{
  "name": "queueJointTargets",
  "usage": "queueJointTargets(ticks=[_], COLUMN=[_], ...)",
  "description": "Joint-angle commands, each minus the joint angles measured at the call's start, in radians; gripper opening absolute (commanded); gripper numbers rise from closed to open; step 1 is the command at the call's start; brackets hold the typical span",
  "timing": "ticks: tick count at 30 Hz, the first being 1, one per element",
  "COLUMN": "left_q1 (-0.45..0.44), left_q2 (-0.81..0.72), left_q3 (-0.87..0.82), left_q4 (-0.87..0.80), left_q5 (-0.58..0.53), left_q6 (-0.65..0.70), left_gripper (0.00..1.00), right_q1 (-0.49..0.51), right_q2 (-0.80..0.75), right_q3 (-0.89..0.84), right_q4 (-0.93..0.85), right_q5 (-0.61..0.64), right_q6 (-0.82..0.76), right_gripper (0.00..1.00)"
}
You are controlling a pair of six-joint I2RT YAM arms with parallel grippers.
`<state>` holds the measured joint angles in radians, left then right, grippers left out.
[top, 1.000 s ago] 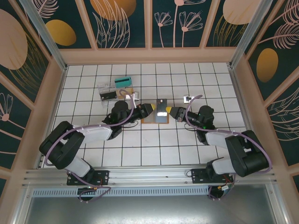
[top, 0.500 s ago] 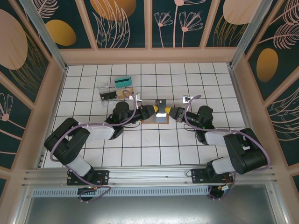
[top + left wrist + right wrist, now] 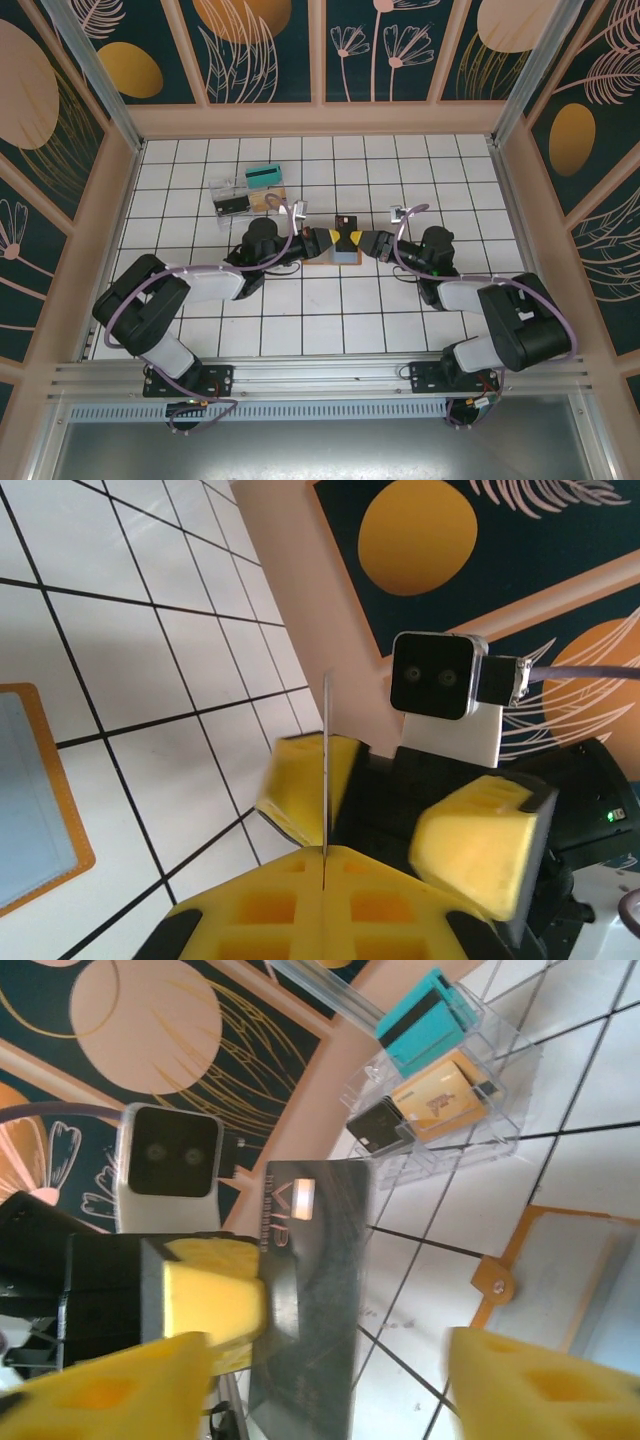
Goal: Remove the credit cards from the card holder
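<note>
Card holder (image 3: 346, 257) lies open and flat on the white tiled table (image 3: 200, 170), mid-table between both arms. Soft, leather-like, orange-brown rim, blue-grey face. Dark glossy credit card (image 3: 310, 1290) is held over it, pinched at one long side by the left gripper (image 3: 328, 238), fingers clamped. Right gripper (image 3: 368, 241) has fingers spread, holding nothing. Card is probably light, stiff and slick, so grip it flat across the faces. Clear plastic tray (image 3: 450, 1090) holding more cards sits beyond.

Bright, even light — hardly any shadows on the white tiles (image 3: 330, 320). The yellow fingers (image 3: 100, 1390) at the bottom look blurry.
</note>
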<state>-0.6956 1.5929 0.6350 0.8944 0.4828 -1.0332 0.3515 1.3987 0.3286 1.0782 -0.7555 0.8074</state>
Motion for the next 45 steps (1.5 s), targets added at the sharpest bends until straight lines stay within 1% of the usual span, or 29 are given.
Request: queueJointTargets(ticks=[1, 3, 5, 7, 9, 11, 13, 14, 17, 19, 21, 24, 25, 27, 30, 33, 34, 36, 37, 38, 40, 42, 45], left_q1=[-0.002, -0.002, -0.002, -0.002, -0.002, -0.001, -0.002, -0.002, -0.002, 0.007, 0.031, 0.064, 0.082, 0.12, 0.185, 0.259, 0.281, 0.314, 0.323, 0.337, 0.373, 0.392, 0.411], left_q2=[-0.067, -0.098, -0.126, -0.153, -0.177, -0.2, -0.225, -0.242, -0.298, -0.338, -0.381, -0.436, -0.441, -0.429, -0.393, -0.372, -0.368, -0.358, -0.354, -0.346, -0.325, -0.293, -0.236], left_q3=[0.049, 0.077, 0.111, 0.157, 0.207, 0.252, 0.268, 0.266, 0.233, 0.196, 0.147, 0.094, 0.096, 0.12, 0.161, 0.181, 0.181, 0.178, 0.168, 0.159, 0.162, 0.183, 0.232], left_q4=[-0.146, -0.283, -0.426, -0.581, -0.739, -0.851, -0.908, -0.916, -0.898, -0.869, -0.815, -0.751, -0.755, -0.801, -0.884, -0.947, -0.963, -1.0, -1.009, -1.001, -0.999, -1.019, -1.045], left_q5=[-0.049, -0.102, -0.173, -0.271, -0.408, -0.533, -0.643, -0.68, -0.789, -0.796, -0.79, -0.799, -0.781, -0.753, -0.678, -0.563, -0.541, -0.508, -0.515, -0.528, -0.517, -0.515, -0.495], left_q6=[0.105, 0.174, 0.248, 0.333, 0.417, 0.518, 0.599, 0.665, 0.821, 0.906, 0.962, 1.122, 1.192, 1.3, 1.455, 1.61, 1.671, 1.822, 1.902, 1.954, 2.02, 2.072, 2.091], left_gripper=[0.0, 0.0, 0.0, 0.0, 0.0, 0.0, 0.0, 0.0, 0.0, 0.0, 0.0, 0.0, 0.0, 0.0, 0.0, 0.0, 0.0, 0.0, 0.0, 0.0, 0.0, 0.0, 0.0], right_q1=[0.005, 0.006, 0.011, 0.021, 0.037, 0.054, 0.07, 0.077, 0.091, 0.09, 0.091, 0.091, 0.091, 0.091, 0.091, 0.091, 0.092, 0.092, 0.092, 0.092, 0.096, 0.105, 0.142], right_q2=[-0.078, -0.121, -0.158, -0.194, -0.23, -0.265, -0.299, -0.319, -0.379, -0.413, -0.441, -0.473, -0.48, -0.49, -0.493, -0.491, -0.491, -0.486, -0.485, -0.483, -0.476, -0.454, -0.406], right_q3=[0.013, 0.007, 0.01, 0.012, 0.013, 0.017, 0.014, 0.007, -0.011, -0.02, -0.024, -0.032, -0.033, -0.036, -0.035, -0.033, -0.036, -0.039, -0.037, -0.036, -0.035, -0.033, -0.002], right_q4=[-0.096, -0.146, -0.195, -0.239, -0.273, -0.31, -0.33, -0.335, -0.353, -0.36, -0.372, -0.382, -0.388, -0.392, -0.398, -0.411, -0.409, -0.407, -0.408, -0.407, -0.394, -0.363, -0.361], right_q5=[0.073, 0.119, 0.153, 0.19, 0.223, 0.253, 0.281, 0.298, 0.344, 0.356, 0.371, 0.379, 0.384, 0.394, 0.398, 0.41, 0.417, 0.42, 0.416, 0.41, 0.389, 0.333, 0.274], right_q6=[-0.081, -0.101, -0.124, -0.143, -0.163, -0.184, -0.198, -0.204, -0.214, -0.215, -0.217, -0.214, -0.212, -0.205, -0.198, -0.196, -0.193, -0.191, -0.191, -0.191, -0.192, -0.202, -0.235], right_gripper=[0.77, 0.86, 0.9, 0.99, 0.99, 0.99, 0.99, 0.99, 0.99, 0.99, 0.99, 0.99, 0.99, 0.99, 0.99, 0.99, 0.99, 0.99, 0.99, 0.99, 0.99, 0.99, 0.99])
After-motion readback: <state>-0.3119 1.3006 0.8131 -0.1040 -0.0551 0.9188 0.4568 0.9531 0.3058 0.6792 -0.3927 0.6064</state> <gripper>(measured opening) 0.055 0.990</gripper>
